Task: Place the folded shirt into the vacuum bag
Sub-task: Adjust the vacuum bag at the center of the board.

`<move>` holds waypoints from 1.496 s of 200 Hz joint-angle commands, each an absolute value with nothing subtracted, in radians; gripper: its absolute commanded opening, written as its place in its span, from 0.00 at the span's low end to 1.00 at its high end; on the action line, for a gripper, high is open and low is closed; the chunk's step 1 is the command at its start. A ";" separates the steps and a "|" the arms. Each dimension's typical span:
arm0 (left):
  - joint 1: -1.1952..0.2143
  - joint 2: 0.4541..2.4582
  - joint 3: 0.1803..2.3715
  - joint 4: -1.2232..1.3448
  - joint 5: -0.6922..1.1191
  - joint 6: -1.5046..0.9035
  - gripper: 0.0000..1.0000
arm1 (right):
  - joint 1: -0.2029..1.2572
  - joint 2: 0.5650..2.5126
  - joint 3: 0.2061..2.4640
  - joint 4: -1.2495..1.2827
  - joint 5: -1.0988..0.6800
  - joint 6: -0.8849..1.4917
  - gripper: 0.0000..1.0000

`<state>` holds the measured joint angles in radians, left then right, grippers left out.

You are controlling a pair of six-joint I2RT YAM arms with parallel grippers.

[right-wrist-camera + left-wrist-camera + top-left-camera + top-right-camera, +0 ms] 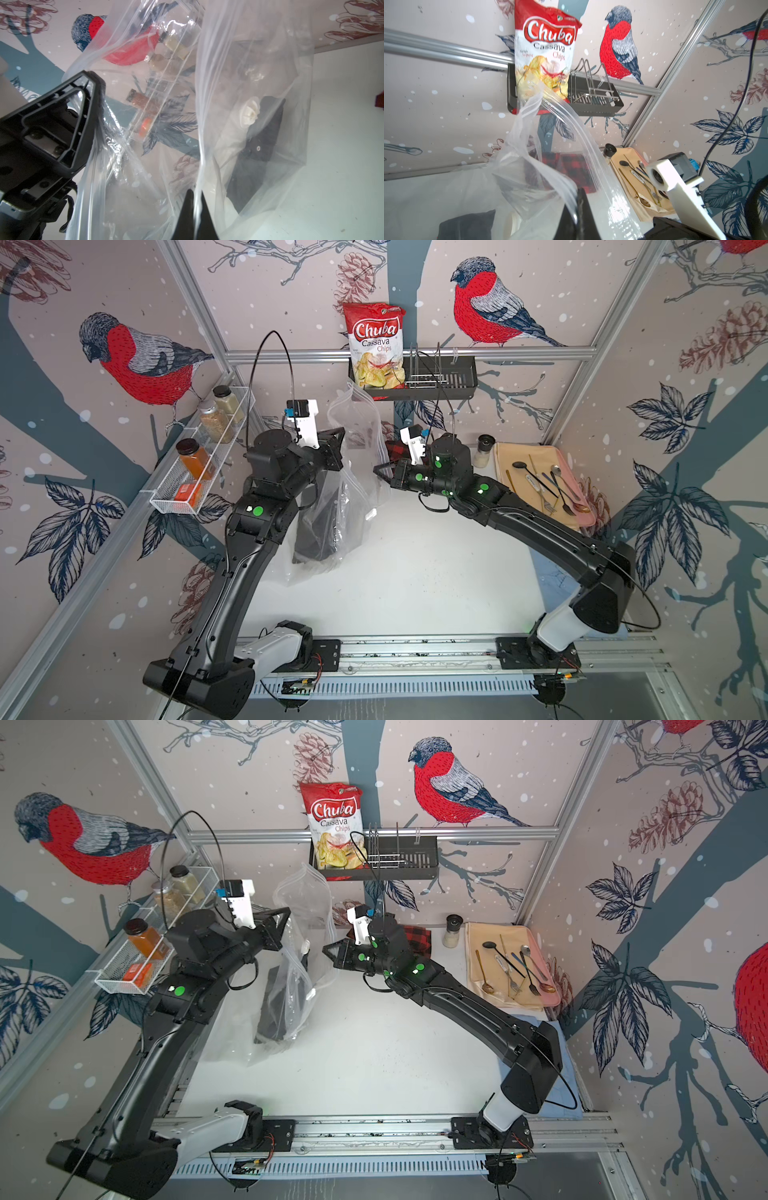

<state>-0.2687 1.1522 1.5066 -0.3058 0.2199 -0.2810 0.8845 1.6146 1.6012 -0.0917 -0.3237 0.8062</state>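
- Vacuum bag (357, 435) is up on end: one clear bag, long axis running from the counter (415, 572) up toward the back wall. The zip end is on top and the closed end is crumpled on the counter beside the left forearm.
- Its top corner rises in front of the black basket (461, 381). In the left wrist view the zip edge (571, 128) arcs down from there toward the left jaws.
- Folded shirt (318, 531): one, black, and it's inside the bag, down at the low end. It's tipped up on edge, its long side lying along the bag's length.
- One round white valve (250, 113) sits on the bag wall, right against the shirt in the right wrist view.
- Left gripper (340, 450): jaws clenched on the vacuum bag's upper film.
- Right gripper (379, 471): jaws clenched too, with film pinched between them in the right wrist view. The two grippers face each other with the bag between them.
- Around the scene:
  - three spice jars (212, 418) and one orange box (187, 491) in the wire rack (166, 502)
  - one chips bag (374, 344) in the basket
  - one red plaid cloth (417, 938) behind the right arm
  - one shaker (483, 450)
  - cutlery (548, 485) on a beige mat (515, 456), too overlapped to count
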 commanded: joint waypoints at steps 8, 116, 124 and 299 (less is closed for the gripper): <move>-0.261 1.186 1.633 -0.376 0.250 -0.237 0.00 | 0.892 1.630 1.662 -0.121 -0.356 0.802 0.00; -0.261 1.368 2.033 -0.611 0.282 -0.175 0.00 | 0.826 1.541 1.603 0.010 -0.524 0.914 0.00; -0.260 1.382 2.032 -0.613 0.297 -0.177 0.00 | 0.806 1.518 1.546 0.048 -0.545 0.934 0.00; -0.540 1.424 1.436 -0.354 0.207 -0.290 0.00 | 0.572 1.377 0.628 0.327 -0.632 0.882 0.00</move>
